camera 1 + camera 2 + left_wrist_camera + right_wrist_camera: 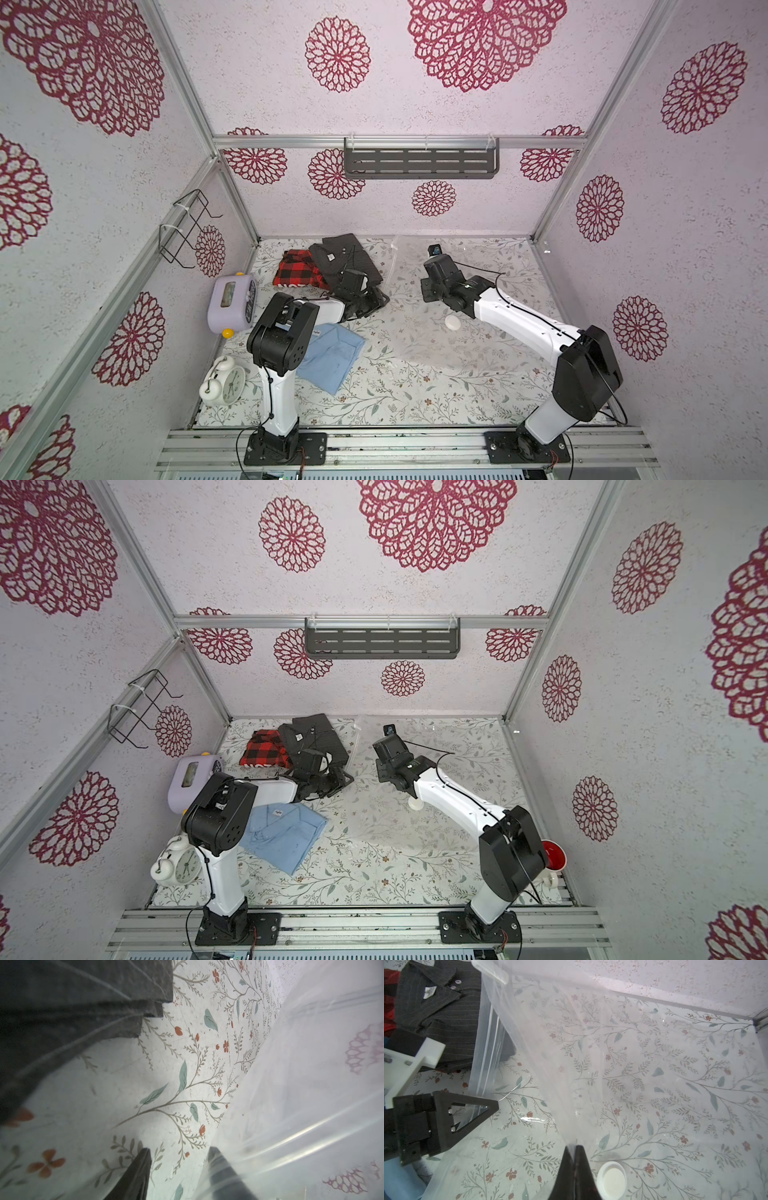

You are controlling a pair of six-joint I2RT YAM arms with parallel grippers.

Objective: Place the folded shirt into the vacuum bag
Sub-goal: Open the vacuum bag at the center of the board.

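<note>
Right gripper [574,1152] jaws pressed together, pinching the vacuum bag [550,1043] film, raised off the table [415,399]. White valve cap [612,1180] just beside them. Left gripper [179,1150] jaws spread at the bag's zip edge, one finger [226,1176] under the film. Dark pinstriped shirt [440,1012] lies beside that edge, outside the bag.

Enclosure walls [415,104] were pale, textured and printed with crimson rosettes on every visible side in both top views. Aluminium framing [183,83] ran up the corners, and a horizontal rail [291,141] crossed the upper middle. A dark slotted shelf [419,163] hung from that rail at centre frame. A black wire rack [187,226] was fixed to the framing left of centre. The floor covering [415,395] was white with a leaf-and-flower print. Lighting was even and diffuse.
</note>
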